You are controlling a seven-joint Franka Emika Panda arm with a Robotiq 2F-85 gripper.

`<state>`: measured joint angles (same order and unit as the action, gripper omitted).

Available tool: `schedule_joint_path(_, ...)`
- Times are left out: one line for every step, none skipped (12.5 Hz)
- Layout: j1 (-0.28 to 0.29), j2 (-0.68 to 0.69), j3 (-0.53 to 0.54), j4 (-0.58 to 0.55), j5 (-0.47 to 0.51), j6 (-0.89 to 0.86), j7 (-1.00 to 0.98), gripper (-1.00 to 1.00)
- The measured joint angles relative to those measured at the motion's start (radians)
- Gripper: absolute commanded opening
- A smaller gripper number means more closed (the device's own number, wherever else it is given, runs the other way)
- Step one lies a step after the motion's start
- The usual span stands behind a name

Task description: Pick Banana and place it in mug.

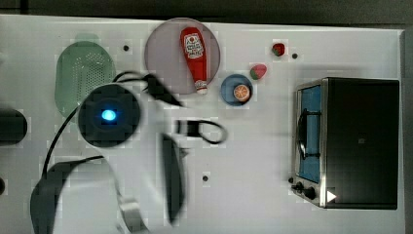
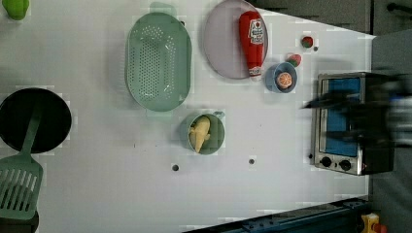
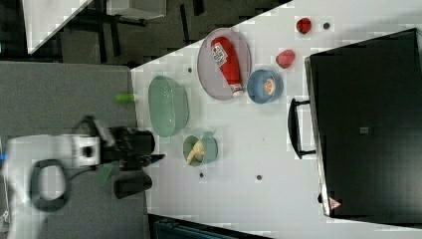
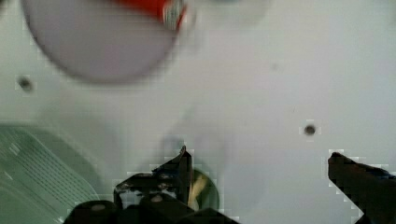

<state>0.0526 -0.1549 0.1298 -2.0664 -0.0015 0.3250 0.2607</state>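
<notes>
Currently: banana (image 2: 200, 134) lies inside mug (image 2: 216, 138), mid worktop (image 2: 97, 184). Tool (image 4: 259, 172) spread wide, empty, above mug, not touching.

Nearby: green basket (image 2: 158, 60) just beside mug; grey plate (image 2: 221, 43) w/ ketchup bottle (image 2: 252, 41) on it; blue bowl (image 2: 273, 82) w/ orange slice (image 2: 285, 80); two strawberries (image 2: 294, 59) near bowl; toaster oven (image 2: 340, 126) well apart.

Views: left view adds black pan (image 2: 31, 119), green spatula (image 2: 19, 179). Top view: arm (image 1: 104, 117) covers mug; basket partly hidden.
</notes>
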Motion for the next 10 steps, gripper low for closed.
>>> schedule_joint_path(-0.005, -0.047, -0.050, 0.055, -0.005, -0.054, -0.004, 1.00)
schedule_joint_path(-0.009, -0.091, -0.103, 0.099, -0.011, -0.100, -0.014, 1.00)
schedule_joint_path(-0.013, -0.126, -0.157, 0.145, -0.029, -0.155, -0.028, 1.00)
schedule_joint_path(-0.041, -0.159, -0.189, 0.166, -0.020, -0.176, -0.028, 1.00)
schedule_joint_path(-0.073, -0.184, -0.202, 0.173, -0.024, -0.190, -0.032, 1.00)
schedule_joint_path(-0.085, -0.204, -0.222, 0.170, -0.028, -0.234, -0.046, 1.00)
schedule_joint_path(-0.087, -0.214, -0.246, 0.161, -0.015, -0.249, -0.062, 1.00)
schedule_joint_path(-0.087, -0.207, -0.258, 0.157, -0.018, -0.250, -0.064, 1.00)
schedule_joint_path(-0.096, -0.186, -0.254, 0.157, -0.008, -0.250, -0.064, 1.00)
schedule_joint_path(-0.082, -0.145, -0.252, 0.162, -0.011, -0.249, -0.070, 1.00)
